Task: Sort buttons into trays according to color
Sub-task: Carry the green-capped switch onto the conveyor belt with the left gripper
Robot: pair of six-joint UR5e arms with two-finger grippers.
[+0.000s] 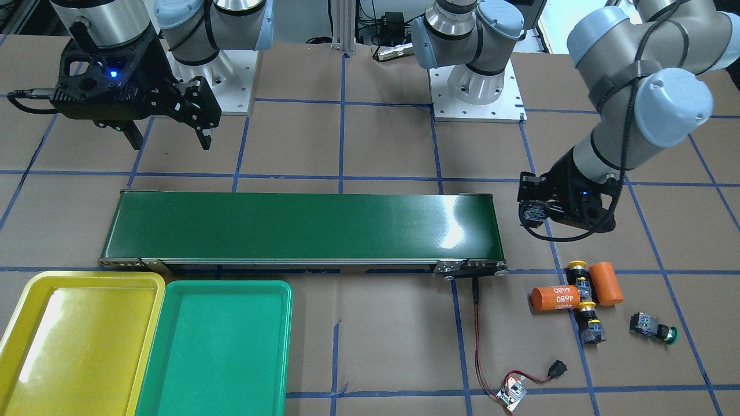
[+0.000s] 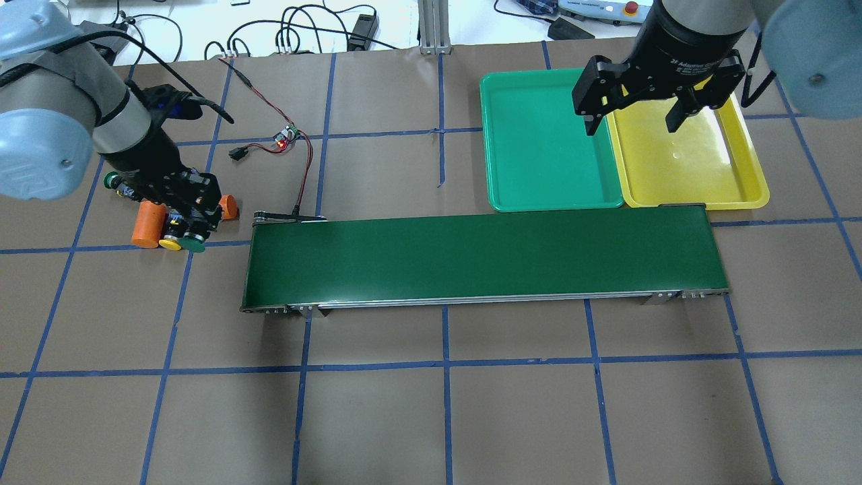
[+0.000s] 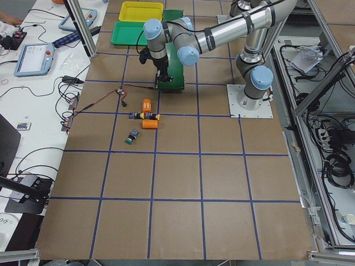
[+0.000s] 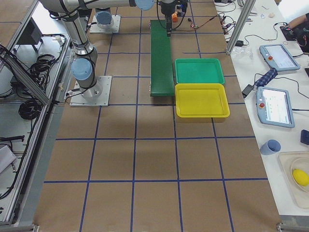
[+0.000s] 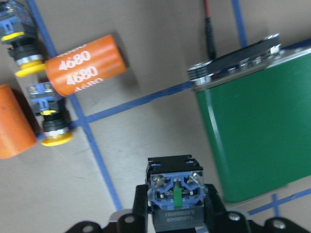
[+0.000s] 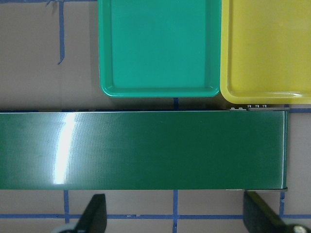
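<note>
A green button (image 5: 175, 193) is clamped between the closed fingers of the left gripper (image 1: 533, 214), which is pointed down just off one end of the conveyor belt (image 1: 300, 225). The right gripper (image 1: 170, 141) is held raised near the belt's opposite end, fingers spread wide and empty.

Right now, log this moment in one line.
left gripper shut on green button | right gripper open, empty | green tray empty | yellow tray empty
</note>
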